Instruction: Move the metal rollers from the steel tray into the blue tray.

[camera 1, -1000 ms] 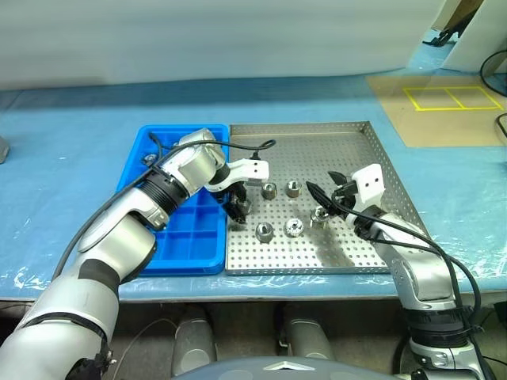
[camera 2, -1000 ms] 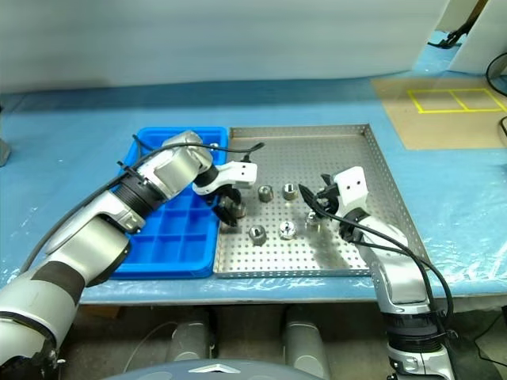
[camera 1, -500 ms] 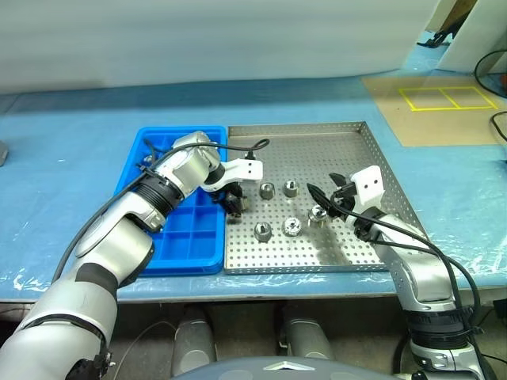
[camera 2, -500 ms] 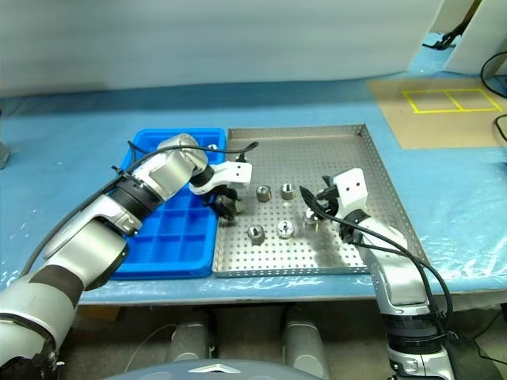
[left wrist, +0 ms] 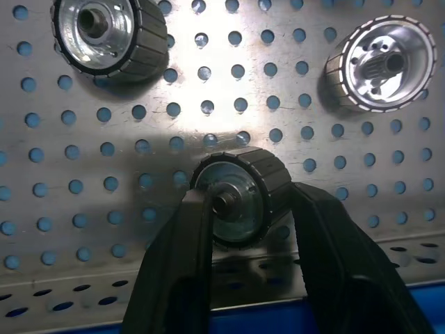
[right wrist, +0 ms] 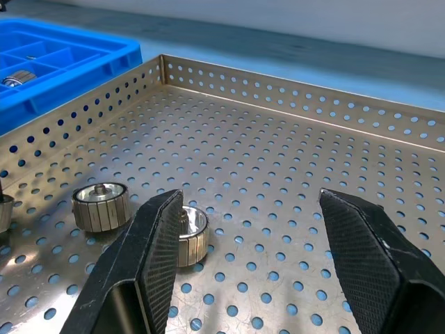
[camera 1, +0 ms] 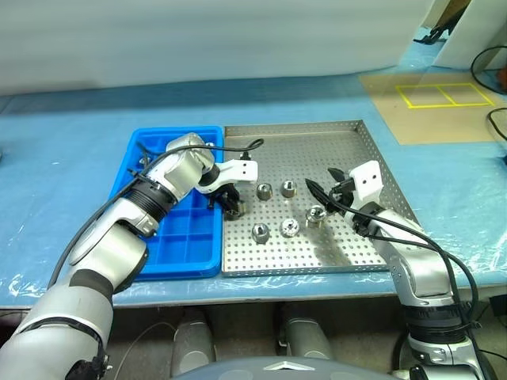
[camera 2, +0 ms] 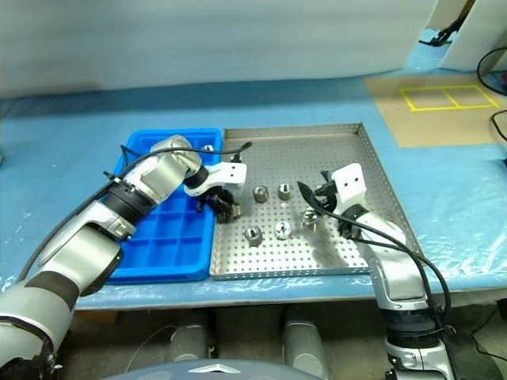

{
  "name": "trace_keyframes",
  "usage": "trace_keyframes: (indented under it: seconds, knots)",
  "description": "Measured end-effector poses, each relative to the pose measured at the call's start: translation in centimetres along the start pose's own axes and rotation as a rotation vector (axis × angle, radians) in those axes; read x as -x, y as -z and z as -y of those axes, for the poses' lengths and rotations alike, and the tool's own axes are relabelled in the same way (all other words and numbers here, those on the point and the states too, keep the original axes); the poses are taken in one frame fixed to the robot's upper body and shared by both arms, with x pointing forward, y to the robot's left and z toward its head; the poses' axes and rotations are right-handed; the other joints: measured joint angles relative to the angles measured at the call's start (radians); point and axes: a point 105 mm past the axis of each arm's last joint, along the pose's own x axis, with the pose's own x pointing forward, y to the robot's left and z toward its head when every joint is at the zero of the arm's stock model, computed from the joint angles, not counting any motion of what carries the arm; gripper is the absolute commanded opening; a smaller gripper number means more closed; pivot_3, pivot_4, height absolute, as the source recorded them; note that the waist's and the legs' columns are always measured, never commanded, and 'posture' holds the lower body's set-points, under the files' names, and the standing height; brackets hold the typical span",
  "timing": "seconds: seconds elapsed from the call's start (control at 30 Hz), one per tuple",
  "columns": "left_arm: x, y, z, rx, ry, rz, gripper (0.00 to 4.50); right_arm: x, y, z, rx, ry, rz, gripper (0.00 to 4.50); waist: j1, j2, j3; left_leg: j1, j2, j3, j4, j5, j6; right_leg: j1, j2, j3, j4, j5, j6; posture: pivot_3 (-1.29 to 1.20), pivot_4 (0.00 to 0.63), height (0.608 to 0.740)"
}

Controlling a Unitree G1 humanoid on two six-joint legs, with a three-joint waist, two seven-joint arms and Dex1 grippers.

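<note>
The steel tray (camera 1: 352, 247) lies mid-table with the blue tray (camera 1: 170, 237) touching its left side. Several metal rollers stand loose on the perforated floor, among them one at the centre (camera 1: 265, 190), one nearer the front (camera 1: 259, 232) and one beside my right gripper (camera 1: 316, 214). My left gripper (camera 1: 231, 207) points down at the steel tray's left edge, shut on a roller (left wrist: 240, 174) that rests on the floor. Over the tray's right half, my right gripper (camera 1: 325, 184) stands level and open, with nothing between its fingers (right wrist: 156, 243). A roller (right wrist: 19, 78) lies in a far compartment of the blue tray.
Blue plastic sheeting covers the table (camera 1: 63, 158). A brown board with yellow tape squares (camera 1: 444, 96) lies at the far right. The steel tray's raised rim (camera 1: 297, 127) and the blue tray's wall stand between the held roller and the compartments.
My left gripper's fingers have closed on the roller at the steel tray's left edge. The right arm has kept still, and the camera has shifted slightly.
</note>
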Motion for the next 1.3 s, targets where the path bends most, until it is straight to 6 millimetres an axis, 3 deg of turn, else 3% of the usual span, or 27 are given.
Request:
trace_keyframes:
  seconds: [0.3, 0.43, 0.53, 0.7, 0.9, 0.97, 1.13, 1.3]
  knots:
    - [0.9, 0.1, 0.7, -0.011, 0.016, 0.134, 1.33, -0.5, -0.6, -0.1, 0.008, -0.028, 0.014, 3.24, -0.005, 0.000, 0.000, -0.004, 0.000, 0.001, -0.004, 0.000, 0.000, -0.005, 0.000, 0.000, -0.003, 0.001, -0.002, -0.26, 0.150, 0.740]
    - [4.5, -1.5, -0.2, -0.020, -0.073, 0.353, 1.33, -1.1, -2.1, -0.5, 0.013, -0.091, 0.058, 3.24, -0.003, 0.001, 0.001, -0.005, 0.000, 0.001, -0.004, 0.000, 0.000, -0.006, 0.000, 0.000, -0.002, 0.001, -0.002, -0.23, 0.150, 0.740]
    - [7.3, -1.6, 0.1, -0.040, -0.118, 0.450, 1.33, -1.4, -3.8, -1.0, 0.045, -0.173, 0.092, 3.24, -0.003, 0.001, 0.002, -0.005, 0.000, 0.002, -0.004, 0.000, 0.000, -0.006, 0.000, 0.000, -0.002, 0.001, -0.002, -0.20, 0.150, 0.740]
    - [10.2, 0.5, 1.5, -0.021, -0.170, 0.491, 1.33, -1.9, -6.3, -2.9, 0.102, -0.373, 0.129, 3.24, 0.003, 0.002, 0.002, -0.004, 0.001, 0.002, -0.005, 0.000, 0.000, -0.006, 0.000, -0.001, -0.002, 0.001, -0.003, -0.13, 0.150, 0.740]
    - [12.4, 4.3, 2.5, 0.106, -0.334, 0.489, 1.33, -4.3, -9.2, -6.9, 0.153, -0.633, 0.204, 3.24, 0.017, 0.002, 0.003, -0.004, 0.002, 0.002, -0.004, 0.001, -0.002, -0.010, 0.000, -0.001, 0.006, -0.001, -0.006, 0.03, 0.150, 0.740]
    - [12.4, 4.9, 2.7, 0.147, -0.384, 0.500, 1.33, -4.7, -8.8, -8.1, 0.144, -0.705, 0.198, 3.24, 0.036, 0.002, 0.003, -0.005, 0.003, 0.002, -0.005, 0.002, -0.004, -0.011, 0.000, -0.003, 0.007, -0.002, -0.007, 0.06, 0.150, 0.740]
    - [13.1, 8.7, 5.8, 0.360, -0.544, 0.535, 1.33, -6.4, -7.7, -11.0, 0.134, -0.854, 0.158, 3.24, 0.059, 0.001, 0.004, -0.012, 0.003, 0.000, -0.005, 0.002, -0.004, -0.016, 0.000, -0.006, 0.007, -0.003, -0.009, 0.20, 0.150, 0.740]
    - [13.1, 10.7, 7.8, 0.531, -0.716, 0.556, 1.33, -7.0, -8.6, -12.8, 0.133, -0.943, 0.181, 3.24, 0.104, 0.000, 0.004, -0.014, 0.005, -0.004, -0.004, 0.003, -0.004, -0.015, 0.000, -0.011, 0.007, -0.004, -0.010, 0.25, 0.150, 0.740]
